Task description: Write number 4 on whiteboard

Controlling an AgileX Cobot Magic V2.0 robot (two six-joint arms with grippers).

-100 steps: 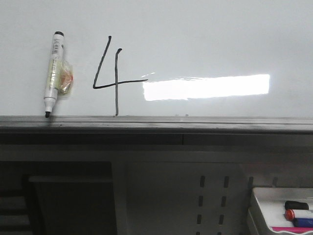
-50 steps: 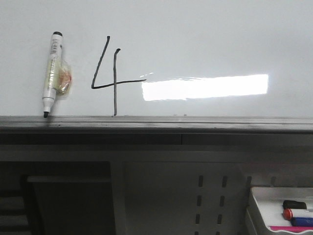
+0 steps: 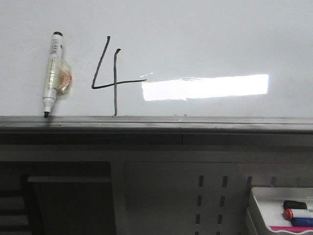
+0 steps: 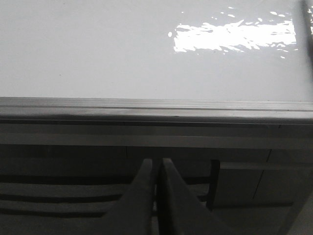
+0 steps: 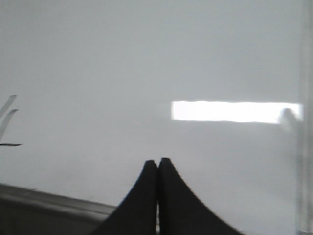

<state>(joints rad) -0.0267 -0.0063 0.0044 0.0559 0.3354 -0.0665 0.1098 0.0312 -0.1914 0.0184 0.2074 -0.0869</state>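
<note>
tray [image 3: 259, 200]: markers [image 3: 298, 214] inside | number 4 [image 3: 112, 76] drawn (whiteboard [image 3: 205, 39])

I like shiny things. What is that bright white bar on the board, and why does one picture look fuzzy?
Front view: the bar is glare on the glossy whiteboard, right of the number 4. Left wrist view: the same kind of glare looks rippled. Right wrist view: soft and hazy, only the shut right pincer stands out.

Left claw [image 4: 157, 169]: dark fingers [image 4: 139, 196] pressed together at the tips, nothing between them. Right claw [image 5: 157, 166]: black fingers [image 5: 173, 196] closed tip to tip, nothing held. Neither arm nor claw shows in the front view; only fingertips show in the wrist views.
</note>
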